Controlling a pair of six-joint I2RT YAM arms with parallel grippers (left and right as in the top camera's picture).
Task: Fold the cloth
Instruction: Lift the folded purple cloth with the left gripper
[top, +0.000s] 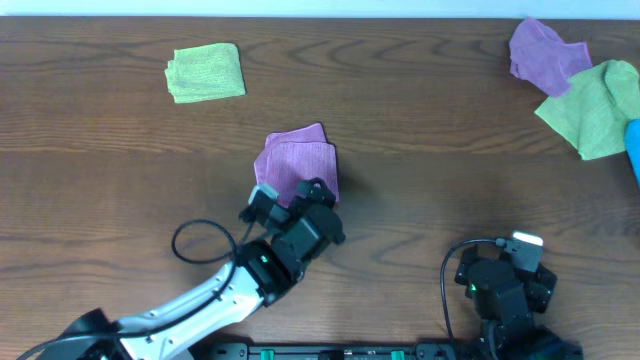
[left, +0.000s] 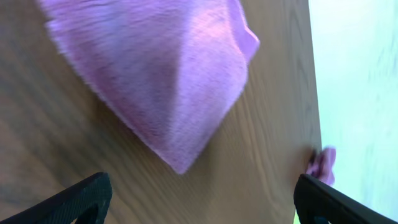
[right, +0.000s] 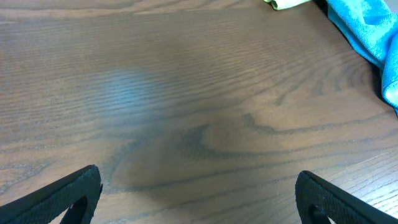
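The purple cloth (top: 297, 160) lies folded into a small rectangle at the middle of the wooden table. My left gripper (top: 292, 196) hovers at its near edge, just above the table. In the left wrist view a folded corner of the cloth (left: 161, 74) points toward the gap of the left gripper (left: 202, 194), whose jaws stand wide apart with only bare wood between them. My right gripper (top: 512, 270) rests at the front right, far from the cloth. It is open over bare table (right: 199, 186).
A folded lime-green cloth (top: 206, 72) lies at the back left. A second purple cloth (top: 543, 52), a crumpled green cloth (top: 592, 108) and a blue cloth (top: 633, 150) bunch at the back right. A black cable loop (top: 200, 240) lies beside the left arm.
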